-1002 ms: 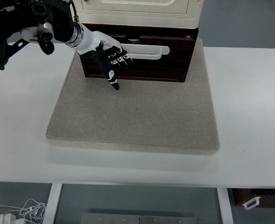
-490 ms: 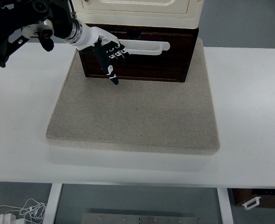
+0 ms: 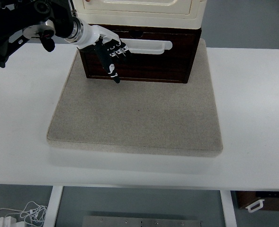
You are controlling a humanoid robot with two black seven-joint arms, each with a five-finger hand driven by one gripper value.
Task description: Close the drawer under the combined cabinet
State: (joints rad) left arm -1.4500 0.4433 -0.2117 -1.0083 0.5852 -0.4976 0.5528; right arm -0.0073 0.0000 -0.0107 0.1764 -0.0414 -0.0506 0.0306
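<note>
The dark wooden drawer (image 3: pixel 148 61) with its white handle (image 3: pixel 146 46) sat beneath the cream cabinet (image 3: pixel 139 9); the left hand (image 3: pixel 108 52) lay against its front, fingers extended, holding nothing.

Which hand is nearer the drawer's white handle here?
Left. The left hand is against the dark drawer front, at the left end of the white handle. The right hand is out of view.
</note>
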